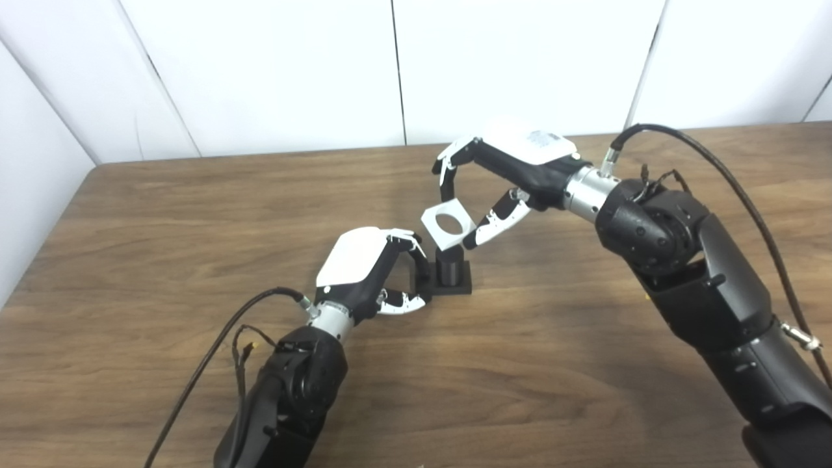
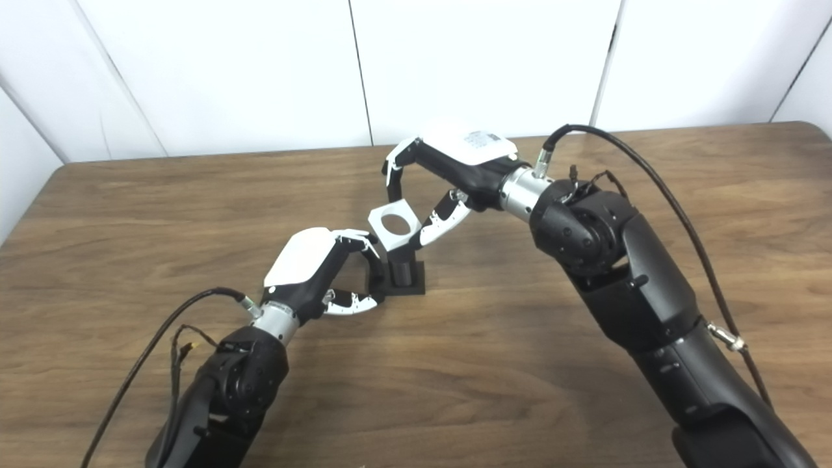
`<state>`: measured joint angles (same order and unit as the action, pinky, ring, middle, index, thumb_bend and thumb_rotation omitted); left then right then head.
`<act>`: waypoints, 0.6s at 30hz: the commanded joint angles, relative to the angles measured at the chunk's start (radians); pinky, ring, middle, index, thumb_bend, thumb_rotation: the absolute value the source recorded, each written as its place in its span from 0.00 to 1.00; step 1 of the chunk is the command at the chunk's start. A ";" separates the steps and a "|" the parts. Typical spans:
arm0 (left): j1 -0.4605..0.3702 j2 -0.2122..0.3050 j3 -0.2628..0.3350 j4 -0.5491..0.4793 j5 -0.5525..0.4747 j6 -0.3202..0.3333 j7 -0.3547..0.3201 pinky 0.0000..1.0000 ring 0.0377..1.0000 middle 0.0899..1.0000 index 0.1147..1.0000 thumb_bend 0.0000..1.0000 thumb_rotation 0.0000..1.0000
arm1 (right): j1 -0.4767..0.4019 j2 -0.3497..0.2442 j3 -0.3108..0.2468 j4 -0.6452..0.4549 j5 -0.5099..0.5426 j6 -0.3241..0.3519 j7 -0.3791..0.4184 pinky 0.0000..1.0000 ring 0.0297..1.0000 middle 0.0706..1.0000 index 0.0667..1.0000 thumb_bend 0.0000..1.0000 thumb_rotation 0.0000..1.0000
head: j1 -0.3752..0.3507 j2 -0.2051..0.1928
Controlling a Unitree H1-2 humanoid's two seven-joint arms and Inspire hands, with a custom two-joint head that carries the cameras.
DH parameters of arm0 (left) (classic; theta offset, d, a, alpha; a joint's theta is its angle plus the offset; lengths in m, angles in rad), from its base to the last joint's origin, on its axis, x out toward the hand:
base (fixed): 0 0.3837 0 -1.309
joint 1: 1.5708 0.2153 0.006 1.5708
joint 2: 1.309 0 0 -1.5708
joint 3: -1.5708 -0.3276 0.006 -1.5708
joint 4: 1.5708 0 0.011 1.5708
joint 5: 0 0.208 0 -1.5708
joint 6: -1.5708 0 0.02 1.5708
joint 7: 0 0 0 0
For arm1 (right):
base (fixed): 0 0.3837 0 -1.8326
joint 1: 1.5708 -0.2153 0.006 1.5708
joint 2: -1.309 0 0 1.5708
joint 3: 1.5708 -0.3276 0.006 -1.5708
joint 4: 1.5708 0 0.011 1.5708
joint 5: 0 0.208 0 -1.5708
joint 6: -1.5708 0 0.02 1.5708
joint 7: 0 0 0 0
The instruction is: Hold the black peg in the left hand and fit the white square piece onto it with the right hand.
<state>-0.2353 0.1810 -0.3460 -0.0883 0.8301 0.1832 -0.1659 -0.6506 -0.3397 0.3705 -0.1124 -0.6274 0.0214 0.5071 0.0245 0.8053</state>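
The black peg [image 1: 450,268] stands upright on its square black base [image 1: 461,286] at the middle of the wooden table [image 1: 162,214]. My left hand [image 1: 374,268] is shut on the left side of the base, fingers curled over it and thumb below. My right hand [image 1: 497,179] is shut on the white square piece [image 1: 447,224], which has a round hole. It holds the piece tilted just above the peg's top, touching or nearly touching it. The same scene shows in the right eye view, with the piece [image 2: 394,224] over the peg [image 2: 402,270].
The table's back edge meets a white panelled wall [image 1: 390,65]. Black cables [image 1: 715,162] loop off both forearms over the table.
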 commanded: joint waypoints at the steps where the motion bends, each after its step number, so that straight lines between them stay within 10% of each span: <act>1: -0.018 0.003 0.003 -0.017 0.008 0.000 0.011 0.85 0.84 0.79 0.42 0.53 0.07 | -0.042 0.005 -0.004 -0.014 -0.002 -0.025 -0.018 0.80 0.80 0.74 0.44 0.52 0.14 | 0.000 0.001; 18: -0.012 0.002 0.001 -0.028 0.012 0.008 0.004 0.85 0.85 0.79 0.42 0.52 0.07 | -0.043 -0.002 0.015 0.039 -0.015 -0.057 -0.020 0.80 0.79 0.74 0.44 0.52 0.14 | 0.007 0.007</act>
<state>-0.2336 0.1795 -0.3459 -0.0897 0.8305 0.1862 -0.1662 -0.6490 -0.3370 0.3945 -0.0598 -0.6445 -0.0041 0.5076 0.0307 0.8115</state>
